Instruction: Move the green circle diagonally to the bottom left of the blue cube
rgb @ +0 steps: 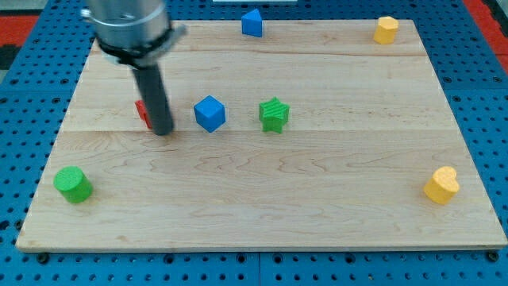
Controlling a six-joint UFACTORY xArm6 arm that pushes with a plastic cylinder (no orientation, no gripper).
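Below-left of my tip [163, 132], well apart: green circle [73, 184].

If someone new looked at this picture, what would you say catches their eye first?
Probably the dark rod coming down at the view's upper left, my tip right beside a red block it partly hides. Just to its right sit the blue cube and a green star in a row at mid-board. The green circle stands alone near the bottom-left corner, far from my tip.

Worktop [317, 191]: pale wood grain, on blue perforated base [16, 95]. Tool [163, 132]: dark rod. Blocks: green circle [73, 184], blue cube [209, 113], green star [274, 114].
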